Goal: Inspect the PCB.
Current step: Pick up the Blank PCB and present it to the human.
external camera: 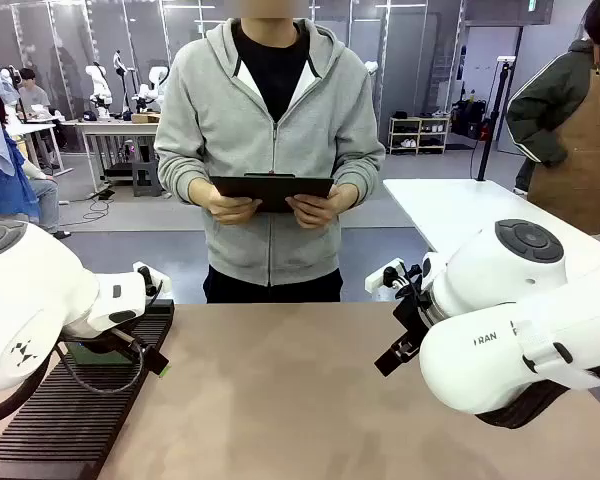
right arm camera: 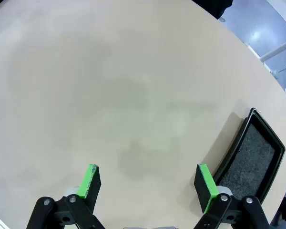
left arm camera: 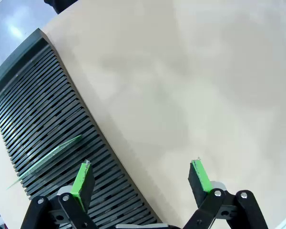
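Nearest the lens, the left gripper is released, its two green-padded fingers spread wide. One finger hangs over the near end of a black slotted rack and the other over bare tan table. Just beside the finger above the rack, and apart from it, the PCB stands on edge in one of the slots. From this angle it shows as a thin, leaning green sliver, with one tip reaching past the rack's side. The rack runs away from the gripper along the table's edge.

The right gripper is likewise released, jaws wide apart with nothing between them, above plain tabletop. Off to one side of it lies a shallow black tray with a grey speckled lining, tilted across the corner of the right wrist view.

From the front, the left arm bends low over the rack at the left side of the table and the right arm hangs at the right. Across the table stands a person in a grey hoodie holding a dark tablet level at waist height. One hand grips one end of it and a second hand the other
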Robot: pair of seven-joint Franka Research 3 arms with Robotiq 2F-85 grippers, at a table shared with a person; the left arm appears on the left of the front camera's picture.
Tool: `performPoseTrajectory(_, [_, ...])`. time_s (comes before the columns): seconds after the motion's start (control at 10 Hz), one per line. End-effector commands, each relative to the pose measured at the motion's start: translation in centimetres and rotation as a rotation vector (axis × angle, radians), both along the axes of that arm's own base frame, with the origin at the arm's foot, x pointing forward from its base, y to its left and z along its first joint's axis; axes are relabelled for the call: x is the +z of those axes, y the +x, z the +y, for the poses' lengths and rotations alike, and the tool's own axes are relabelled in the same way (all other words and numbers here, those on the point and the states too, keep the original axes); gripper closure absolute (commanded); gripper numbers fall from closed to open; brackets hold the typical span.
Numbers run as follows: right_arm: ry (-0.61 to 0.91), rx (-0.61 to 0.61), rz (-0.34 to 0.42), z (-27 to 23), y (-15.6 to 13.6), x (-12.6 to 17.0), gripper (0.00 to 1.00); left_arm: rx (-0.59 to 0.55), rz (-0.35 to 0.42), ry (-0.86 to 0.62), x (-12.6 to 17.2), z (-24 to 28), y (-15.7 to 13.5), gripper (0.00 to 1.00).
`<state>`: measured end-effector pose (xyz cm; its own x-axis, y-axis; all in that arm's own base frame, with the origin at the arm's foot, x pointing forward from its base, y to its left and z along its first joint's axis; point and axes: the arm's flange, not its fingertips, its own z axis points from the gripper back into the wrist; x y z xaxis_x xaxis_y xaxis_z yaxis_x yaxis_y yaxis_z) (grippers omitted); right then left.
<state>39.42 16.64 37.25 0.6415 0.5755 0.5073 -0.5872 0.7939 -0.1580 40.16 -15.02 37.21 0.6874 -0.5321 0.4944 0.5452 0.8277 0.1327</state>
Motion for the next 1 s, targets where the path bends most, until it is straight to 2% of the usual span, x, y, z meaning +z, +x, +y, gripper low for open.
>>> performPoseTrajectory(0.0, [0.000, 0.000, 0.000, 0.0, 0.0, 0.0, 0.00, 0.000, 0.000, 0.000, 0.0, 0.0, 0.0, 0.00])
performPoseTrajectory(0.8, [0.000, 0.000, 0.000, 0.0, 0.0, 0.0, 0.00, -0.001, 0.000, 0.000, 0.0, -0.1, 0.0, 0.00])
performPoseTrajectory(0.9, [-0.001, 0.001, 0.000, 0.0, 0.0, 0.0, 0.00, 0.012, -0.002, 0.033, 1.6, 1.0, 1.2, 0.00])
